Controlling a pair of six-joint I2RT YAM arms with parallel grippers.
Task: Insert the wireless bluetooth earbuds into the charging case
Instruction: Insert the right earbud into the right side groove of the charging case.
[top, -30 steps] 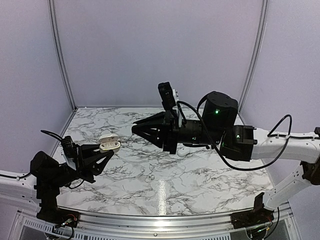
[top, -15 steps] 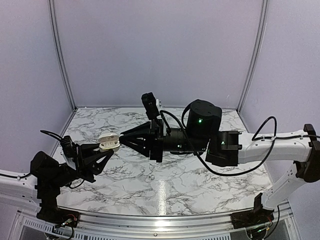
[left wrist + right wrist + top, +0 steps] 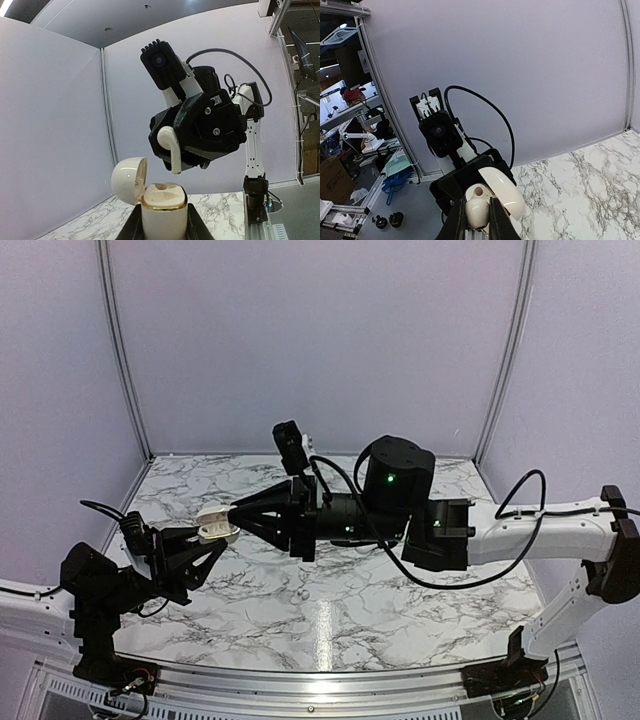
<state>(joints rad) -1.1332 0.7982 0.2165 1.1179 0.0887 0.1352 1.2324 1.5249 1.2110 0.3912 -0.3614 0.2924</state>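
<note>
The charging case is glossy white with a gold rim and its lid open. My left gripper is shut on it and holds it upright above the table; in the left wrist view the case sits between my fingers, its lid swung left. My right gripper is shut on a white earbud, stem pointing down just above the case's open socket. In the right wrist view the earbud sits between my fingers, right before the case. A second earbud lies on the table.
The marble table lies below both arms. Grey booth walls stand behind and at both sides. The right arm's white links stretch across from the right edge.
My right gripper has moved left across the table with the earbud and now stands at the open case. My left gripper and the case have stayed still.
</note>
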